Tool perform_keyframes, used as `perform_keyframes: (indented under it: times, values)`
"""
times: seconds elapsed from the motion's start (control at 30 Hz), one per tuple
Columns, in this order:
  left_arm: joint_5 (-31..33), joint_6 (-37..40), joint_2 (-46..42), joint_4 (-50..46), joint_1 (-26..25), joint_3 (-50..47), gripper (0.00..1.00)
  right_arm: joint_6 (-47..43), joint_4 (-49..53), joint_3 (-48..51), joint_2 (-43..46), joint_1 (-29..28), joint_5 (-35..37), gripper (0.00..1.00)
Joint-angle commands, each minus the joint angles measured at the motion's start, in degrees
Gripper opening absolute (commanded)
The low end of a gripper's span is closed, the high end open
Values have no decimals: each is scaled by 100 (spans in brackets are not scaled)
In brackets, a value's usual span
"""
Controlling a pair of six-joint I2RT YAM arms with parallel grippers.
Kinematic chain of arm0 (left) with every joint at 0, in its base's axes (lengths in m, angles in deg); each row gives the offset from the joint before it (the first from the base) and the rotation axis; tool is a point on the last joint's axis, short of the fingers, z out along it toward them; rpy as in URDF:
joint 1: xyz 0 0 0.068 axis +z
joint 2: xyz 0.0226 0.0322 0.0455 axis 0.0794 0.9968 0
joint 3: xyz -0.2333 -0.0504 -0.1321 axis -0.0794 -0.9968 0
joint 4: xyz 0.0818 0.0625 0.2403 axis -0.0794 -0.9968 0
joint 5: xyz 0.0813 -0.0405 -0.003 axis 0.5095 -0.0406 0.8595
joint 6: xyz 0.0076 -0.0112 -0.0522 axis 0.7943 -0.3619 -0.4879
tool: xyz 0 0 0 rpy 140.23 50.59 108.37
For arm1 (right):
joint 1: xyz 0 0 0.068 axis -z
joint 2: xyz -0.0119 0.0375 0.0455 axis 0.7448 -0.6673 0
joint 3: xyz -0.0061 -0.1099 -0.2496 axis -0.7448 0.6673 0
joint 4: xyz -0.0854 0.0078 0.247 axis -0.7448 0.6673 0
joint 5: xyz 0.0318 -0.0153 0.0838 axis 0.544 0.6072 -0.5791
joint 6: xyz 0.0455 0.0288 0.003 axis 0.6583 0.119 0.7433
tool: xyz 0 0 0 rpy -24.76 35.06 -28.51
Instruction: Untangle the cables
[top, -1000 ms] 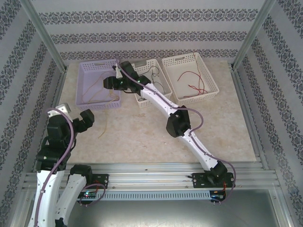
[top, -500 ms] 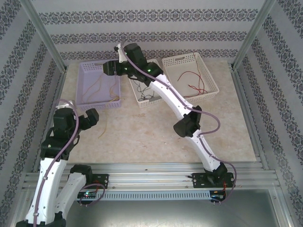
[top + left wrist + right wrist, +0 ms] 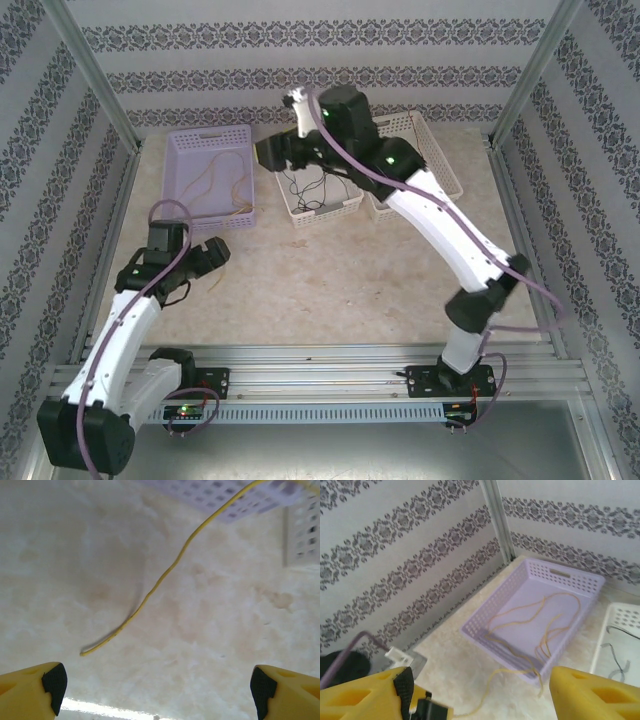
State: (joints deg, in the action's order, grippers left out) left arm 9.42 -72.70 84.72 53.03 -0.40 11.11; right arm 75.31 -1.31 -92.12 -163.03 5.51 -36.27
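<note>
Now that my right gripper (image 3: 480, 687) has swung right from the purple basket (image 3: 178, 170) to the white basket (image 3: 322, 213), it hangs spread and empty. Yellow cables (image 3: 540, 625) lie in the purple basket. One trails onto the table (image 3: 225, 630) under my left gripper (image 3: 157, 682), which is spread too and has moved down toward the table.

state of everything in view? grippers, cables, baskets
left gripper: open, empty, over the table near a loose cable end
right gripper: open, empty, raised
yellow cables: loose in the purple basket, one trailing over its rim onto the table
black cables: lying in the middle white basket
right white basket: upright, partly hidden by the right arm; contents can't tell
</note>
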Motion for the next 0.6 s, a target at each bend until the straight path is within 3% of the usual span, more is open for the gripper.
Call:
perform_keyframes:
  times: [0.0, 0.17, 0.47, 0.57]
  values:
    - [360, -181, 230, 689, -122, 8, 95, -294, -619, 1015, 971, -44, 394, 74]
    - [880, -41, 751, 1183, -190, 89, 95, -331, -889, 2528, 2471, -53, 634, 76]
    - [1218, 121, 1838, 2102, -195, 251, 92, -1, -754, 4490, 4781, -46, 1156, 80]
    - [1211, 115, 2152, 2385, -208, 321, 88, 105, -612, 4865, 5296, -60, 1166, 89]
